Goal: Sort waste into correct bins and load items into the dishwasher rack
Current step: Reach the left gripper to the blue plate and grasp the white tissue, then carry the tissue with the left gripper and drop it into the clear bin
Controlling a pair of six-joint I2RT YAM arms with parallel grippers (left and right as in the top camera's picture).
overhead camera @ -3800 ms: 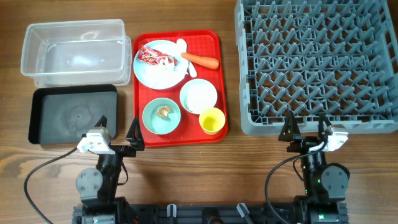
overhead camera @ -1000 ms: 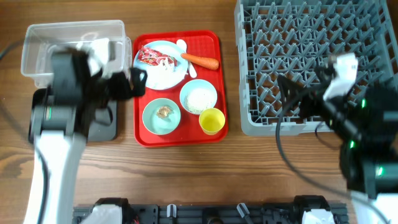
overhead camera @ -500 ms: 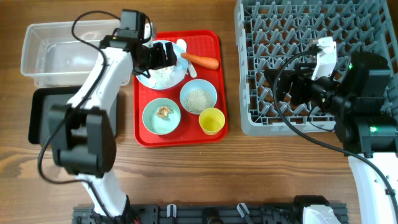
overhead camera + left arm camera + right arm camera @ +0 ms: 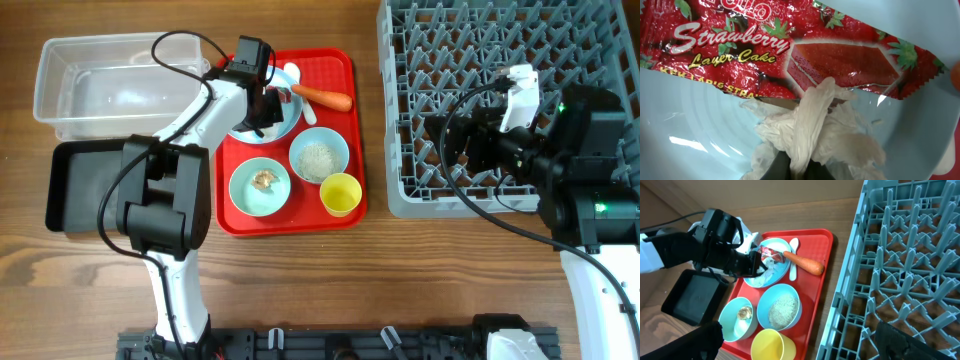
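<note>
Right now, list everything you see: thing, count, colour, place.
wooden table: 1, brown, under everything
clear plastic tub: 1, transparent, far left
black tray: 1, black, nearer than tub
red tray: 1, red, centre
plate: 1, pale blue, tray's far-left
strawberry cake wrapper: 1, red, on plate
crumpled tissue: 1, white, on plate
carrot: 1, orange, right of plate
spoon: 1, white, beside carrot
pale blue bowl: 1, holds white rice
light green bowl: 1, holds brown lump
cup: 1, yellow, tray's near-right
dishwasher rack: 1, grey, right
left gripper: 1, black, pinching tissue
right gripper: 1, black, open over rack
</note>
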